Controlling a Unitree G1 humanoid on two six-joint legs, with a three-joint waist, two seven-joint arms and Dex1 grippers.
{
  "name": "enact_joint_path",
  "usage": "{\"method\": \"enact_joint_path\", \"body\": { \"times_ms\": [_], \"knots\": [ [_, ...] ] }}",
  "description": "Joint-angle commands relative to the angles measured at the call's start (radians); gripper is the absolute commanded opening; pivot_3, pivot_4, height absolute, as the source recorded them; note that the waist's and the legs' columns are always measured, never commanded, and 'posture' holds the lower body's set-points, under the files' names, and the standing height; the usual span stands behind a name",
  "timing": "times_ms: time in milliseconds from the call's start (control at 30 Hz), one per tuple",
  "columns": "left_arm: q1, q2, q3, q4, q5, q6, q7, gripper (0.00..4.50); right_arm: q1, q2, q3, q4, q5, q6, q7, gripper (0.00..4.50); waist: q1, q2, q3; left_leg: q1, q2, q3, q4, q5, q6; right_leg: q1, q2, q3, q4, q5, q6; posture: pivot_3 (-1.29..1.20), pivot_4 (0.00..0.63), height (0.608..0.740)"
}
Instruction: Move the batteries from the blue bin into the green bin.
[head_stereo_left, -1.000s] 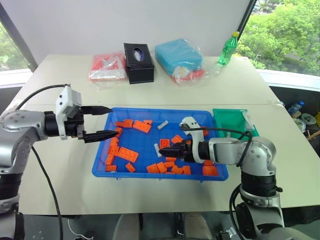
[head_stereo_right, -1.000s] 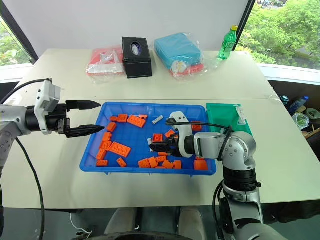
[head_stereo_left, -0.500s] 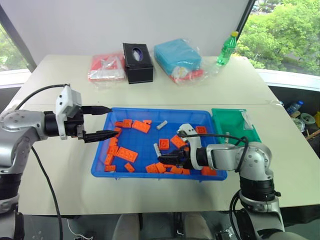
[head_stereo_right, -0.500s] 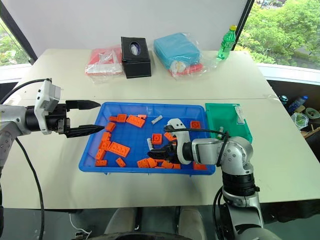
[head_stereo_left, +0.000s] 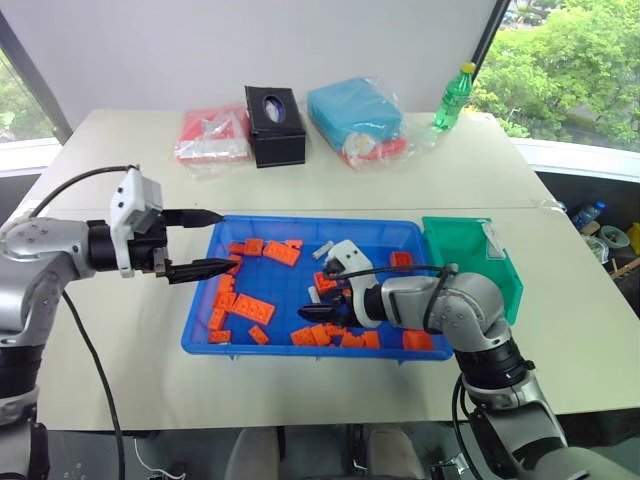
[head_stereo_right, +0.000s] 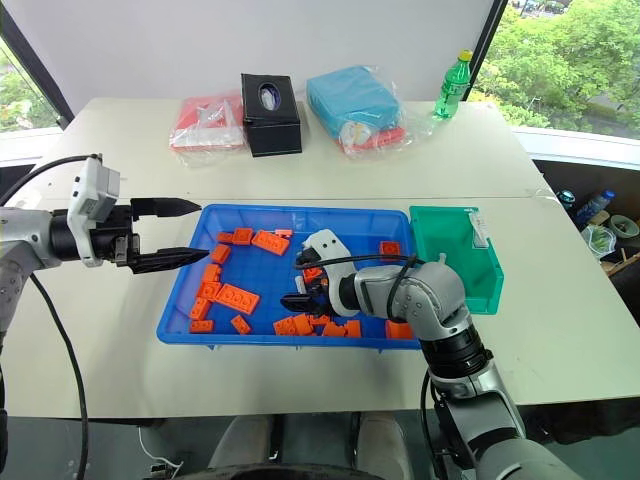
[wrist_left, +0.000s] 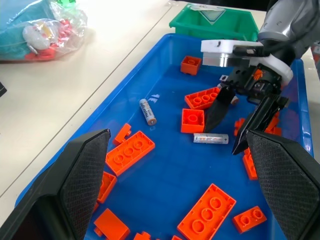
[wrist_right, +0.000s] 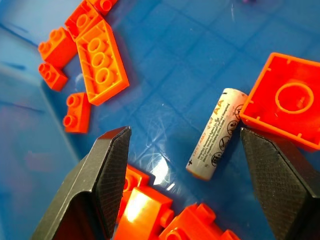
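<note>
Batteries, small silver-grey cylinders: one (wrist_right: 215, 134) lies on the shallow bright-blue plastic tray (head_stereo_left: 395, 229), touching an upturned orange brick (wrist_right: 283, 101). Right gripper (wrist_left: 240, 129) hangs spread above it (empty). Closing may snag that brick. Left gripper (head_stereo_left: 200, 243) spread, idle.

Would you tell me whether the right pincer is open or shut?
Open: the right pincer has its two fingers spread wide above an AA battery lying loose between them.

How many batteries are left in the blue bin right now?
3 visible: one battery below the open right end effector, another battery nearer the blue bin's far wall, a third partly hidden behind the right end effector's finger. Bricks may hide more.
</note>
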Motion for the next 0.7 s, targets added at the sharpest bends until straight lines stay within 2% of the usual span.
{"method": "enact_joint_path", "body": {
  "times_ms": [33,133,200,233,300,400,500,633,700],
  "knots": [
    [0.001,0.013,0.037,-0.038,-0.015,-0.006,0.008,4.5,-0.001,-0.015,0.035,-0.004,-0.043,-0.014,0.025,3.55,0.0,0.0,0.0,0.0,0.0,0.0,0.0,0.0,0.0,0.0,0.0,0.0,0.0,0.0,0.0,0.0,0.15,0.733],
    [0.001,0.011,0.037,-0.039,-0.015,-0.006,0.011,4.5,0.002,-0.014,0.038,-0.004,-0.058,-0.019,0.041,2.62,0.001,0.0,0.0,0.0,0.0,0.0,0.0,0.0,0.0,0.0,0.0,0.0,0.0,0.0,0.0,0.0,0.15,0.733],
    [0.001,0.011,0.037,-0.038,-0.016,-0.007,0.011,4.5,0.002,-0.014,0.04,-0.007,-0.067,-0.017,0.053,1.7,0.0,0.0,0.0,0.0,0.0,0.001,0.0,0.0,0.0,0.0,0.0,0.0,0.0,0.0,0.0,0.0,0.15,0.733],
    [0.0,0.012,0.036,-0.037,-0.016,-0.008,0.01,4.5,0.001,-0.014,0.041,-0.009,-0.071,-0.016,0.059,1.03,0.0,0.0,0.0,0.0,0.0,0.001,0.0,0.0,0.0,0.0,0.0,0.0,0.0,0.0,0.0,0.0,0.15,0.733],
    [0.0,0.012,0.035,-0.037,-0.016,-0.008,0.009,4.5,0.001,-0.016,0.042,-0.012,-0.08,-0.016,0.069,0.08,0.0,0.0,0.0,0.0,0.0,0.001,0.0,0.0,0.0,0.0,0.0,0.0,0.0,0.0,0.0,0.0,0.15,0.733],
    [-0.007,0.011,0.031,-0.031,-0.016,-0.008,0.006,4.5,-0.004,-0.014,0.021,-0.021,-0.084,-0.013,0.079,0.04,0.001,0.0,0.0,0.0,0.001,0.001,0.0,0.0,0.0,-0.001,0.0,0.0,0.0,0.0,0.0,0.0,0.15,0.733],
    [-0.012,0.006,0.023,-0.025,-0.02,-0.002,0.002,4.5,-0.022,-0.004,-0.093,-0.067,-0.042,0.04,0.078,0.04,0.002,0.0,0.0,0.0,0.001,0.001,0.0,0.0,0.0,-0.001,0.0,0.0,0.0,0.0,0.0,0.0,0.15,0.733],
    [-0.012,-0.006,0.011,-0.032,-0.032,0.009,-0.003,4.5,-0.093,-0.01,-0.377,-0.167,0.034,0.185,0.067,0.04,0.004,0.0,0.0,-0.002,0.001,0.002,0.0,0.0,0.0,-0.002,0.0,0.0,0.0,0.0,-0.001,0.0,0.15,0.733],
    [-0.009,-0.012,0.003,-0.043,-0.042,0.016,-0.008,4.5,-0.113,-0.053,-0.517,-0.192,0.054,0.242,0.057,0.04,0.005,0.0,0.0,-0.002,0.001,0.002,0.0,0.0,0.0,-0.002,0.0,0.0,0.0,0.001,-0.001,0.0,0.15,0.733]
  ]
}}
